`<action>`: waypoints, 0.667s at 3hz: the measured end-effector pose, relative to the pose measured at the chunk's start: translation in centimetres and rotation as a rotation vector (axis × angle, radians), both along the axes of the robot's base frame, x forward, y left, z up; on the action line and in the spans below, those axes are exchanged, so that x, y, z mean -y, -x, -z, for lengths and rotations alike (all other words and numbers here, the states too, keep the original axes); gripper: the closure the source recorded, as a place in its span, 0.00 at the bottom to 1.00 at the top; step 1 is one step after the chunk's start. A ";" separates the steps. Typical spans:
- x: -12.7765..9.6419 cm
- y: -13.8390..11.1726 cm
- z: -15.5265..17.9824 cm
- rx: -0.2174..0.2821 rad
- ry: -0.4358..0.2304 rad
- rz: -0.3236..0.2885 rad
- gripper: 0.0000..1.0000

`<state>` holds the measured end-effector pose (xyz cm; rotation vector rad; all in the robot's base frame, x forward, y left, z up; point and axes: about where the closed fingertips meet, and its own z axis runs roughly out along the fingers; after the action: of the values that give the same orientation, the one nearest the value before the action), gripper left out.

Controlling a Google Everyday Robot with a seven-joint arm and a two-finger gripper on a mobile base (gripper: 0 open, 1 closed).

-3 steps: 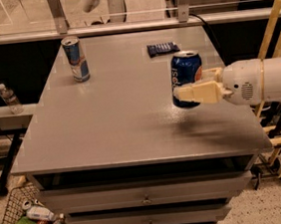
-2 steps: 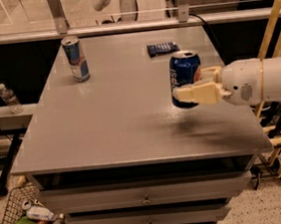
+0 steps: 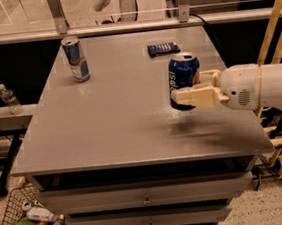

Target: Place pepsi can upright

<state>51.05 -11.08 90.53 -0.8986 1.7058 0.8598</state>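
Barely anything has shifted: the cream two-finger gripper claw (image 3: 183, 95) stays closed around the upright dark blue pepsi can (image 3: 183, 72) between its fingers, apparently just above the grey tabletop (image 3: 107, 128) below, so release remains

Dim, warm light from above. Soft shine on table (image 3: 122, 121) middle. Smudgy dark shadow on table under gripper (image 3: 186, 87), over table's right side, fingers (image 3: 195, 98) tight around pepsi can (image 3: 182, 72). Very dark under table. All bit fuzzy.
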 end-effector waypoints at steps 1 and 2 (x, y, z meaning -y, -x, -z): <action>-1.3 0.1 0.8 0.071 -0.055 -0.020 1.00; -2.5 0.2 1.8 0.116 -0.082 -0.042 1.00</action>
<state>50.81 -8.56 88.71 -0.9142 1.5459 0.8824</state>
